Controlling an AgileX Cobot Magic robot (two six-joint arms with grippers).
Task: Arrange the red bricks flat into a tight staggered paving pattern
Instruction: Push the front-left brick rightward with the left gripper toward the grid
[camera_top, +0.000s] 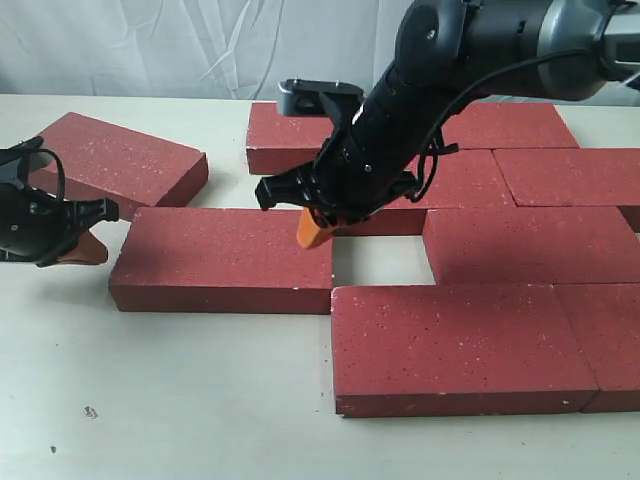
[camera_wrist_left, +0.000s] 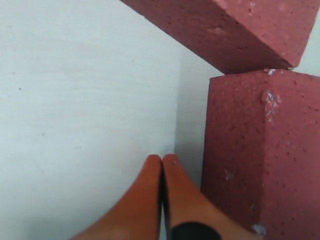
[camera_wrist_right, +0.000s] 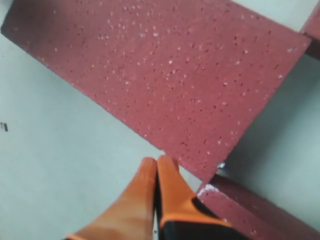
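Exterior view: right arm (camera_top: 400, 110) hides rear red bricks (camera_top: 282, 132).

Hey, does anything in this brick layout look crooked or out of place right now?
Yes. The far-left brick lies askew, angled against the straight rows. The left brick of the middle row stops short of its neighbour, leaving a bare patch of table inside the pattern.

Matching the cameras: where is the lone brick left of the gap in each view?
Exterior view: lone brick, left of centre, right pincer at its gap end.
Left wrist view: its end, beside the left pincer.
Right wrist view: fills most of the picture.
Shared landmark: angled brick at its corner, exterior and left wrist.
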